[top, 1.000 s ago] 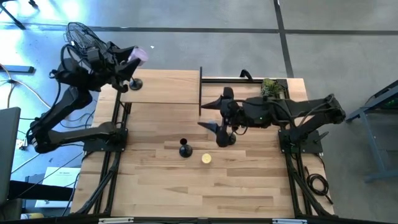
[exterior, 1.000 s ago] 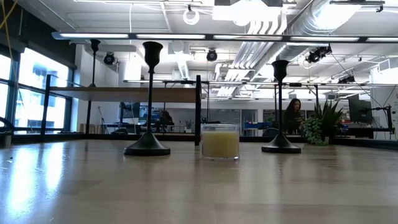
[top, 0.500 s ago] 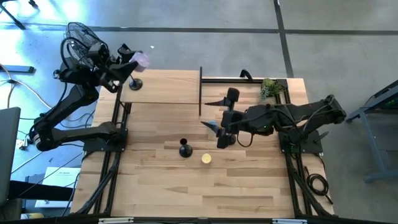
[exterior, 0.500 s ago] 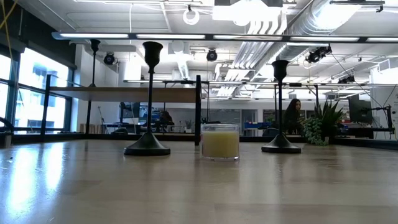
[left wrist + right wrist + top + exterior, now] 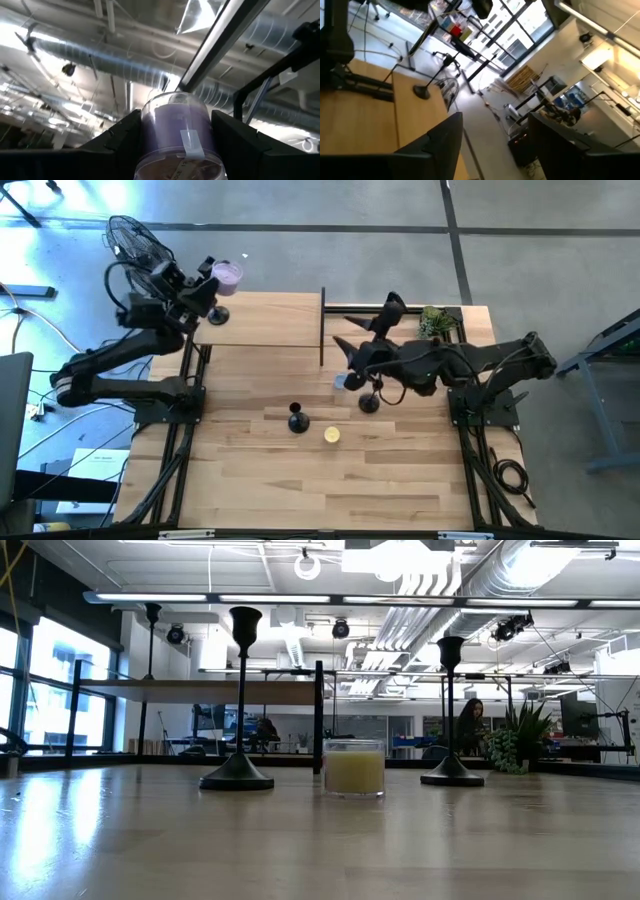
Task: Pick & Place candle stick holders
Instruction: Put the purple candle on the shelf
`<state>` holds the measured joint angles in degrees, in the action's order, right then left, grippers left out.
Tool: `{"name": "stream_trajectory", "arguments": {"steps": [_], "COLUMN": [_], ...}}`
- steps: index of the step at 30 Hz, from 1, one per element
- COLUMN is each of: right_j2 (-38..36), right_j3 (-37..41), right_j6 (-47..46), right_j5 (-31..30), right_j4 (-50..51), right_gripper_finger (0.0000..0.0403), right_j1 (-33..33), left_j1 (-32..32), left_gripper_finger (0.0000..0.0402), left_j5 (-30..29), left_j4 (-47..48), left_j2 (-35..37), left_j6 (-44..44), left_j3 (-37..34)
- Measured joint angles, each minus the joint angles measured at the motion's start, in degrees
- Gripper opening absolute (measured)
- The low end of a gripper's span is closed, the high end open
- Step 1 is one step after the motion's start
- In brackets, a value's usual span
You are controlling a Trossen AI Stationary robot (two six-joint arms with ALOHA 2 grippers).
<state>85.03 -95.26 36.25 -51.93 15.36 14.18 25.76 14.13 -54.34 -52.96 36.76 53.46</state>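
Note:
Three black candle stick holders stand upright on their round bases. One (image 5: 217, 314) is on the raised shelf at the far left. One (image 5: 298, 420) stands mid-table and shows in the low view (image 5: 240, 690). The third (image 5: 368, 402) is right of it (image 5: 450, 710). My left gripper (image 5: 215, 282) is up by the shelf's far left corner, shut on a purple candle jar (image 5: 229, 275). My right gripper (image 5: 342, 350) hovers open above the table just beyond the third holder, nothing between its fingers (image 5: 437, 145). My left gripper pinches the purple candle jar by its round side wall (image 5: 150, 130) between its two fingers, one on each side. The fingers slant upward, and the jar juts out past them. The jar is lifted clear of the shelf and table.
A yellow candle in a glass (image 5: 331, 436) stands on the table between the two nearer holders (image 5: 354, 768). A black upright post (image 5: 322, 330) marks the shelf's right end. A small green plant (image 5: 436, 322) sits at the far right corner.
My left gripper has tipped upward and rolled, carrying the purple jar a little higher. My right gripper has rolled about its own line while moving toward the table's far edge. The holders and the yellow candle have not moved.

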Motion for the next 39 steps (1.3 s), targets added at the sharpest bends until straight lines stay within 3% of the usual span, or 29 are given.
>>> {"name": "stream_trajectory", "arguments": {"steps": [3, 11, 22, 31, 39], "right_j2": [0.0, 1.3, 5.7, 6.1, 6.1], "right_j3": [0.0, 0.0, 0.0, 0.0, 0.0], "right_j6": [2.9, 18.5, 32.5, 32.9, 39.0], "right_j5": [2.6, 16.5, 15.5, 16.9, 25.8], "right_j4": [-4.0, -14.3, -21.1, -25.8, -25.7], "right_gripper_finger": [0.0208, 0.0208, 0.0205, 0.0212, 0.0237], "right_j1": [-0.8, -2.2, -2.3, -3.4, -3.6], "left_j1": [-1.7, -5.2, -6.4, -9.7, -9.7], "left_gripper_finger": [0.0206, 0.0206, 0.0205, 0.0205, 0.0204], "left_j5": [-1.0, -0.9, -0.5, -1.6, -1.7], "left_j4": [-7.2, -18.2, -23.6, -27.9, -28.3], "left_j2": [-2.9, -10.2, -16.1, -20.0, -20.1], "left_j6": [-0.2, 1.3, 7.0, 7.2, 7.7], "left_j3": [-1.7, -1.8, -1.8, -1.8, -1.8]}}
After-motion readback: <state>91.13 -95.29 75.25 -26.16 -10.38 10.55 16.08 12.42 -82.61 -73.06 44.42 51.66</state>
